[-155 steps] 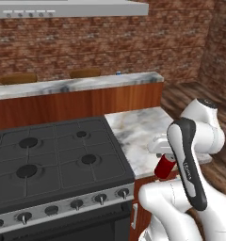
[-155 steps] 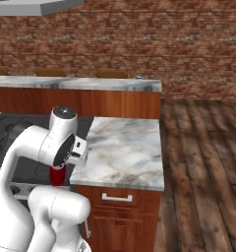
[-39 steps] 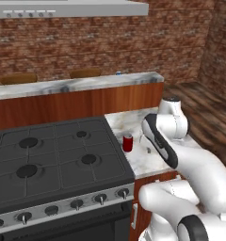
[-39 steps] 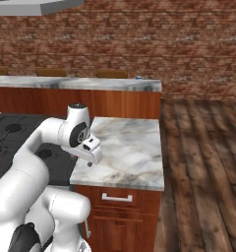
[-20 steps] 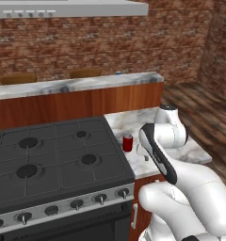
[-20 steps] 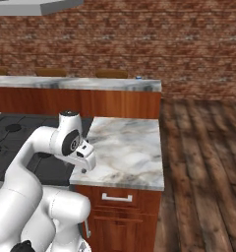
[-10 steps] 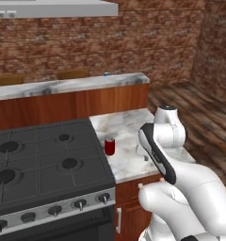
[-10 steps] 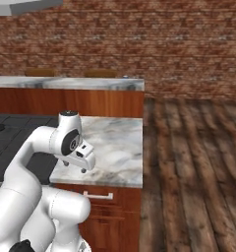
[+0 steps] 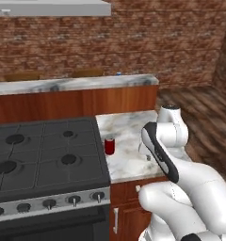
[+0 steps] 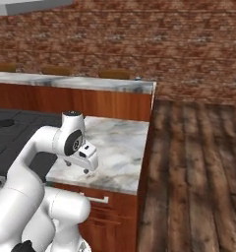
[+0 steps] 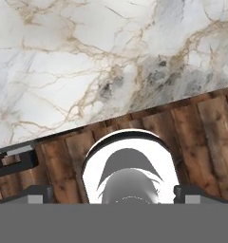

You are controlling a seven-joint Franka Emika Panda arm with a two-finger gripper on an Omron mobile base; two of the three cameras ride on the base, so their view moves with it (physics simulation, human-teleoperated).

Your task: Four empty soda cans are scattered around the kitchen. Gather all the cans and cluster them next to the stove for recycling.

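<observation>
A: Why does the gripper (image 10: 76, 167) hang spread and empty over the marble counter (image 9: 129, 160)?

B: I'd judge it has nothing to carry now. The red soda can (image 9: 109, 146) stands upright beyond it toward the stove (image 9: 46, 157), just beside the cooktop's edge.

A: Farther off?

B: A small can (image 9: 118, 74) sits on the back counter (image 9: 77, 84), well apart from the gripper.

My arm (image 9: 181, 174) is glossy white with rounded, bulbous links, a long dark strip along one segment, a dark round cap on a joint, and a boxy white gripper (image 10: 76, 167) ending in two small dark finger tips.
</observation>
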